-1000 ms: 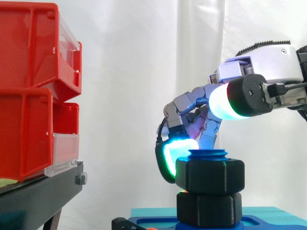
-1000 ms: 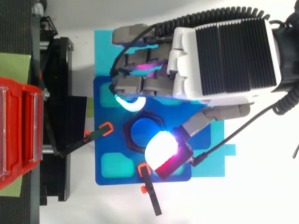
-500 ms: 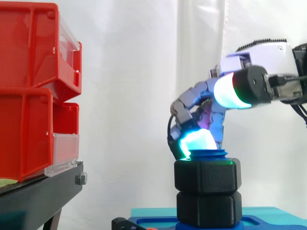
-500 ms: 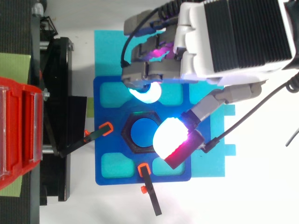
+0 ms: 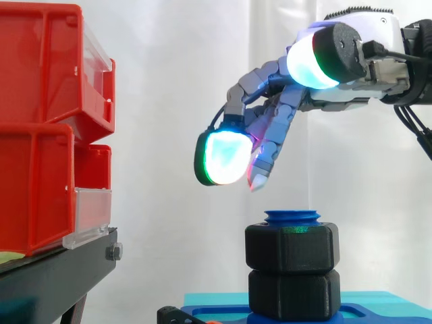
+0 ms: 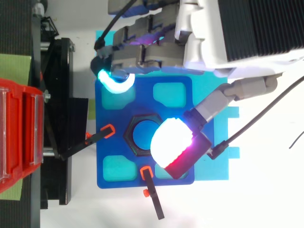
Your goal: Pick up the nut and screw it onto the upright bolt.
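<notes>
A black hexagonal nut (image 5: 291, 247) sits threaded on the blue upright bolt (image 5: 291, 217), just above a second black hexagonal block (image 5: 293, 294) at the bolt's foot. From above, the nut (image 6: 129, 137) rings the blue bolt top (image 6: 142, 135). My hand (image 5: 351, 88) hovers above and slightly left of the nut, clear of it. Its fingers (image 5: 223, 156) slope down, relaxed and open, holding nothing. Seen from above, the hand (image 6: 228, 28) lies past the nut, and its glowing thumb pad (image 6: 171, 142) covers the nut's right side.
The bolt stands on a blue base plate (image 6: 114, 175) lying on a cyan mat (image 6: 213, 166). Two black clamps with orange tips (image 6: 102, 133) (image 6: 152, 194) hold the plate. Red bins (image 5: 40, 135) on a black stand (image 5: 54, 277) rise to the left.
The hand has let go of the nut and lifted well above it. Its fingers have straightened and spread away from the nut. The nut stays on the bolt.
</notes>
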`<state>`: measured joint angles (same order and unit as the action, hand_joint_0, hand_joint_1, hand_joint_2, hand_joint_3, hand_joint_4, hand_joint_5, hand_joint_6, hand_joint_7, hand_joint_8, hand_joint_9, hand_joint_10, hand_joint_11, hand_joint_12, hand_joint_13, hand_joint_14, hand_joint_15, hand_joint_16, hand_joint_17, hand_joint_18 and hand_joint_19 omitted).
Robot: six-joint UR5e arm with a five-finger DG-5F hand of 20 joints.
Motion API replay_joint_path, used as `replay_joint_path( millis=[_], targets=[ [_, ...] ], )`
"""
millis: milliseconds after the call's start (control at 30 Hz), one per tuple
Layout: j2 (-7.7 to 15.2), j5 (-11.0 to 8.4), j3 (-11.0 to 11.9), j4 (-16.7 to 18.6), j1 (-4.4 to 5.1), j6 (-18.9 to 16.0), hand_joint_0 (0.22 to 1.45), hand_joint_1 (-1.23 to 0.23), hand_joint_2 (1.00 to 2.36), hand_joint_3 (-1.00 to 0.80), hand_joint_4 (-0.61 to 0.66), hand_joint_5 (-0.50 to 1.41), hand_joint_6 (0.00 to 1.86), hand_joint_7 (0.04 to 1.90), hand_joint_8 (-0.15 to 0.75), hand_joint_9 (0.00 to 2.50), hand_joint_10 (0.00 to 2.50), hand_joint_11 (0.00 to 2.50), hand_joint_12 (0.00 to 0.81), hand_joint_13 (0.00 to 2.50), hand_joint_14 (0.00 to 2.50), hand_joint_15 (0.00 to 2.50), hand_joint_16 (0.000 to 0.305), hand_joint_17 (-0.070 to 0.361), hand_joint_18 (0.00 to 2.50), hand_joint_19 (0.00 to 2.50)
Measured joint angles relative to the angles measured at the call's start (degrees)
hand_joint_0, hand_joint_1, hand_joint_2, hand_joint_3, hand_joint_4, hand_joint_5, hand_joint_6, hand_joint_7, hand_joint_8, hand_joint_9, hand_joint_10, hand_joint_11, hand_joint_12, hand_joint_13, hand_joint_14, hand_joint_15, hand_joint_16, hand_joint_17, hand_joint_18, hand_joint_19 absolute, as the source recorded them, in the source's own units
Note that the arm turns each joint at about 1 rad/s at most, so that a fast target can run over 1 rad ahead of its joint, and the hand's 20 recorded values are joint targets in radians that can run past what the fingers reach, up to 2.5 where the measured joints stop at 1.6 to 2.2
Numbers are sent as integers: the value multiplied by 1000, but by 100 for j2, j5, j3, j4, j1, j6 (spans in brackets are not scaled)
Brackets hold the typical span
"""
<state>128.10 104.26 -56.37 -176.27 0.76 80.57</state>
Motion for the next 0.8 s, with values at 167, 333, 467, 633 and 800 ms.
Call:
replay_joint_path(
  millis=[167, 333, 467, 633, 800],
  targets=[
    [3, -68, -142, 128, 83, -8, 457, -76, 1000, -500, 213, -100, 502, 665, 236, 828, 0, 0, 295, 512, 0, 0, 35, 79, 176, 0],
    [3, -260, -466, 325, 202, -88, 452, -71, 1000, -500, 221, -96, 503, 761, 242, 788, 0, 0, 308, 474, 0, 0, 36, 80, 129, 0],
    [0, -341, -550, 400, 284, -263, 452, -78, 1000, -500, 228, -93, 503, 795, 252, 779, 0, 0, 316, 462, 0, 0, 36, 81, 111, 0],
    [-1, -337, -566, 314, 342, -447, 454, -80, 1000, -500, 231, -92, 503, 808, 252, 764, 0, 0, 319, 457, 0, 0, 36, 81, 106, 0],
    [0, -307, -566, 107, 375, -594, 460, -91, 1000, -500, 245, -79, 503, 882, 257, 757, 0, 0, 317, 454, 0, 0, 36, 80, 101, 0]
  ],
)
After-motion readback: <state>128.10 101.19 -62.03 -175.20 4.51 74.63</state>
